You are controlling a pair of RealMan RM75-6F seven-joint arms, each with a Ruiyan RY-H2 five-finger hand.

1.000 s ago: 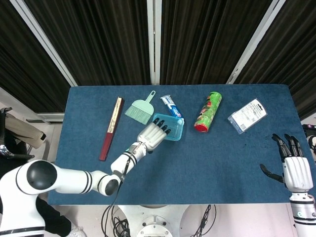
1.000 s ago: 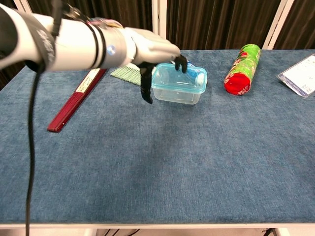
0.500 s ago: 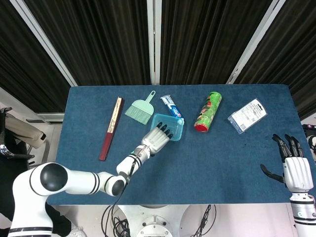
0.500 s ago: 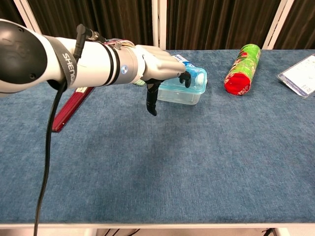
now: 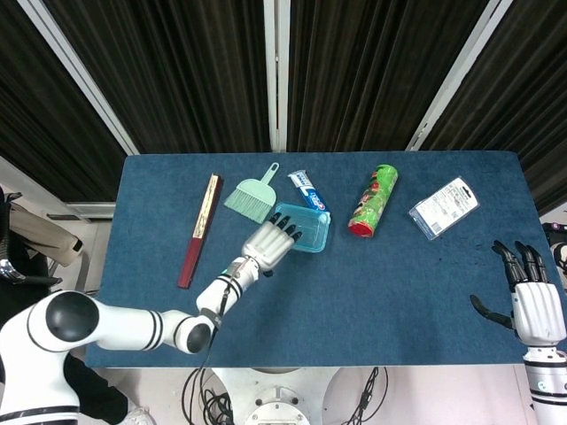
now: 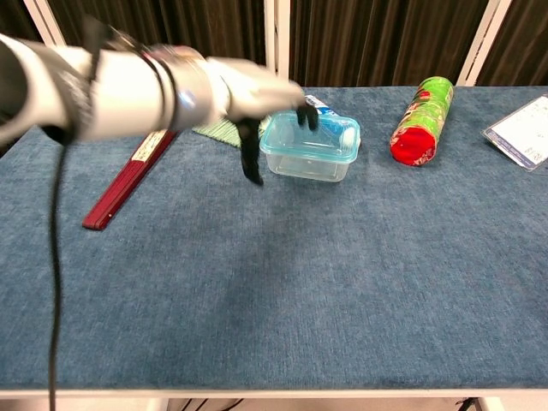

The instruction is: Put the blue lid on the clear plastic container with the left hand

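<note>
The left hand (image 6: 257,98) is held empty, fingers spread, over the blue lid (image 6: 315,135); an uneven press could skid the clear plastic container (image 6: 308,160).

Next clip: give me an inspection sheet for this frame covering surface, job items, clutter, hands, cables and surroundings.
Surface: blue cloth table, flat.
Job's things: clear plastic container upright with the blue lid on it; whether it is sealed cannot be told.
Clutter: folded fan, green brush, toothpaste tube, red-green can lying down, blister pack.
Hands: left hand over the container's near-left edge, holding nothing; right hand idle, fingers apart.
Cables: black cable hanging from the left arm.
Surroundings: dark curtains.
</note>
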